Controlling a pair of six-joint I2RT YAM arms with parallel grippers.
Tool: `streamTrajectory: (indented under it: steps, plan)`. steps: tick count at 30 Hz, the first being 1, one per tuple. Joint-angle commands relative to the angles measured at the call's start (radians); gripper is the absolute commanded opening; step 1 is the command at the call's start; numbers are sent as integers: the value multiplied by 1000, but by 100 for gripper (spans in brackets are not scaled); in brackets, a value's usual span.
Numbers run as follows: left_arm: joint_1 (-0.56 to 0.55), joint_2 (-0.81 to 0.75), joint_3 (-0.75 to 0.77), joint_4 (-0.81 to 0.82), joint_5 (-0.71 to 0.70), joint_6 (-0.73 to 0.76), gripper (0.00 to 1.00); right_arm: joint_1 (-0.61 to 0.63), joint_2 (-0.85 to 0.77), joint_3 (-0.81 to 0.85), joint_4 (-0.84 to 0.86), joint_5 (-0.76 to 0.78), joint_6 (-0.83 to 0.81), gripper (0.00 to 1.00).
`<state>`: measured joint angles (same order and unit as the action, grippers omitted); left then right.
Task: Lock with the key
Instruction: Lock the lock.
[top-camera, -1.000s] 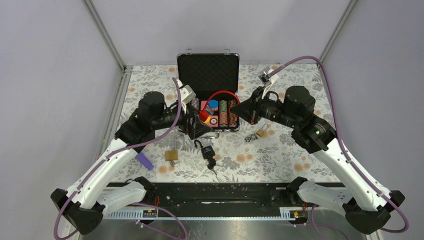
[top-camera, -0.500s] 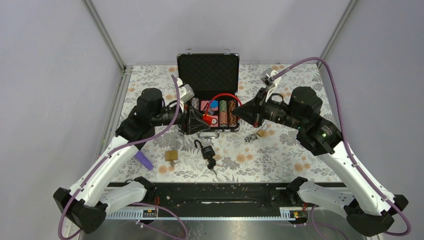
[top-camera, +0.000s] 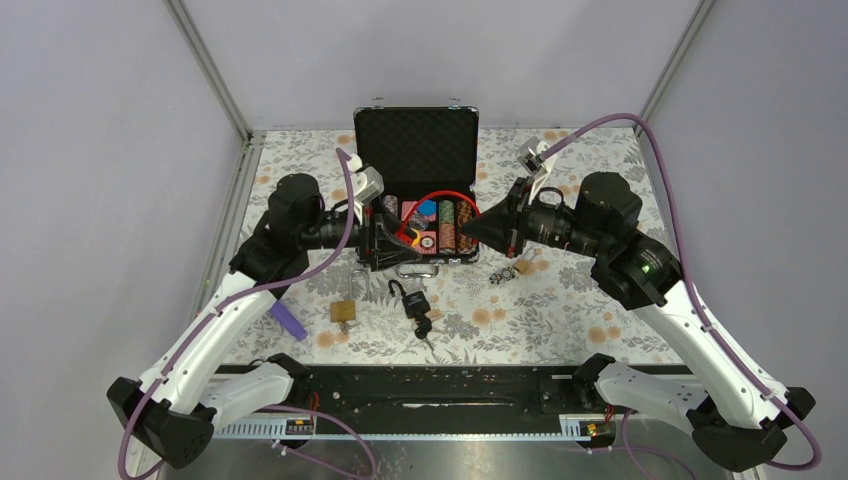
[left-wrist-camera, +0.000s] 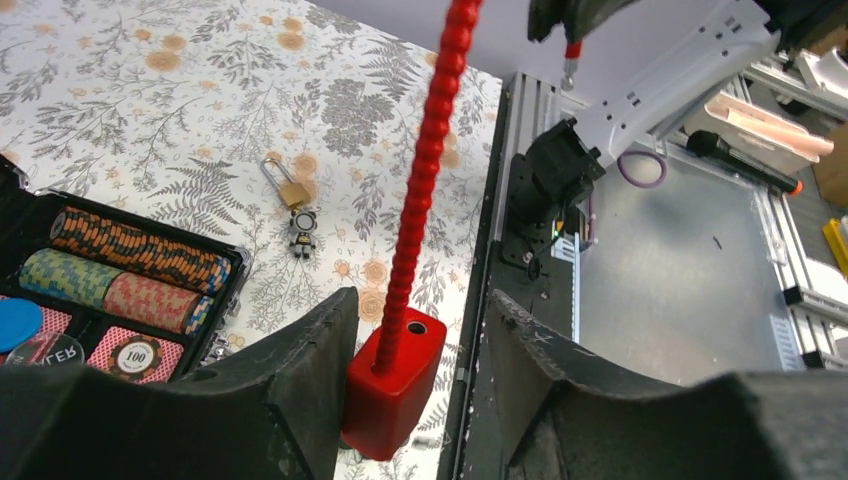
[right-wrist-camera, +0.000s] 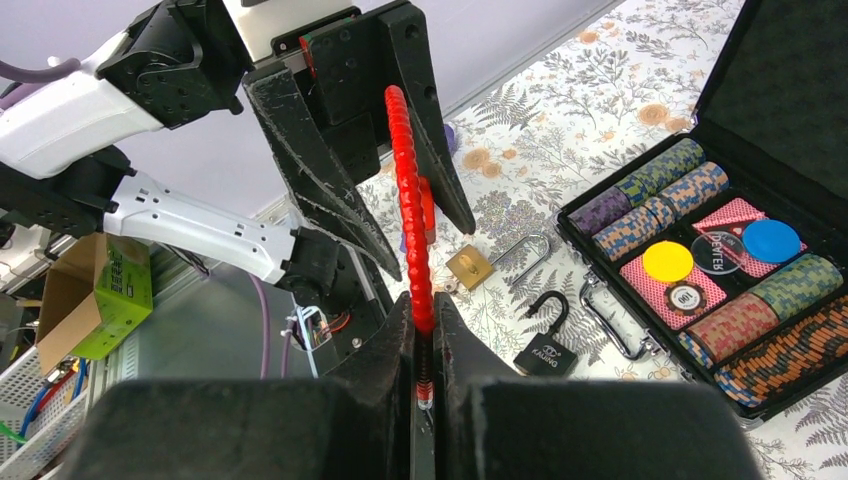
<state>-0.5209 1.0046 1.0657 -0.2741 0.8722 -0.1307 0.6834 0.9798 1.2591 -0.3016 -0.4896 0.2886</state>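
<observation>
My right tool clenches the red cable; its lock body stands within my released left tool.

We read "100" on a poker chip, "DEALER" on the clear button, and a brand, too small to spell, on the black padlock.

The red cable lock arches over the open case, barring a straight drop onto the chips; the raised lid walls the rear; the brass padlock and black padlock clutter the front; the table offers room at the near right.
</observation>
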Motion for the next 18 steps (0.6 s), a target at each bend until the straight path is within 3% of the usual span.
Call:
streamTrajectory:
  steps: [1, 7, 18]
  plan:
    - [23, -29, 24, -43, 143, 103, 53, 1, -13, 44, 78, -30, 14, 0]
    - [65, -30, 54, -170, 231, 222, 57, 2, -11, 60, 78, -37, 12, 0]
    - [80, -12, 48, -79, 285, 144, 29, 1, 1, 57, 80, -64, 13, 0]
